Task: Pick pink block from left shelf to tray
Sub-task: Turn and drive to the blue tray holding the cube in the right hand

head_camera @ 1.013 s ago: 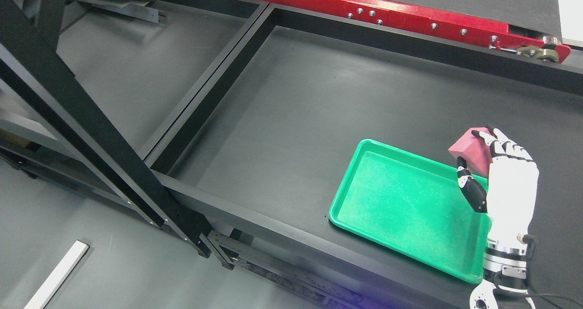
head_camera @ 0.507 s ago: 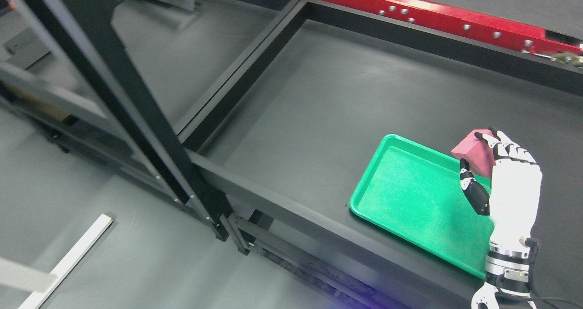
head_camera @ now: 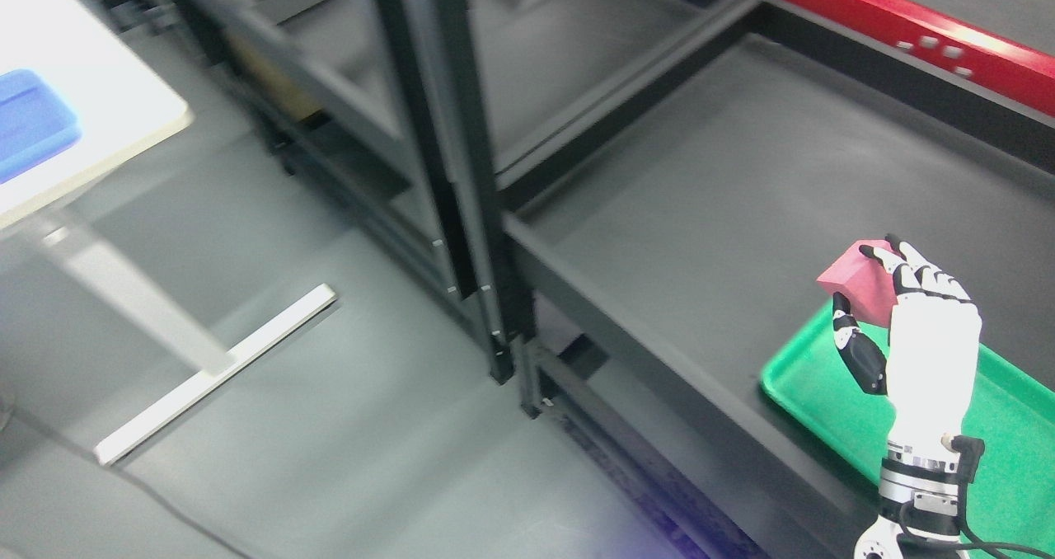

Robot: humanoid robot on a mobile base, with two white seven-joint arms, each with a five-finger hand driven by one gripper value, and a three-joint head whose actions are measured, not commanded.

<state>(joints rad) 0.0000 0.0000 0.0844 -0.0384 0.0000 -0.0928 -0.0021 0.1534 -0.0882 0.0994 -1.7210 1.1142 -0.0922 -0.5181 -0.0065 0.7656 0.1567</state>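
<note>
Camera panned left | right robot hand grips pink block over tray

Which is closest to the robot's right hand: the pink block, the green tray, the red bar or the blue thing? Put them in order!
Going by the head view, nearest first:
1. Pink block, held in the right hand.
2. Green tray, just below the hand.
3. Red bar, far side, top right.
4. Blue thing, on the white table, far left.

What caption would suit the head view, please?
Right robot hand holds the pink block above the green tray on a dark shelf.
</note>
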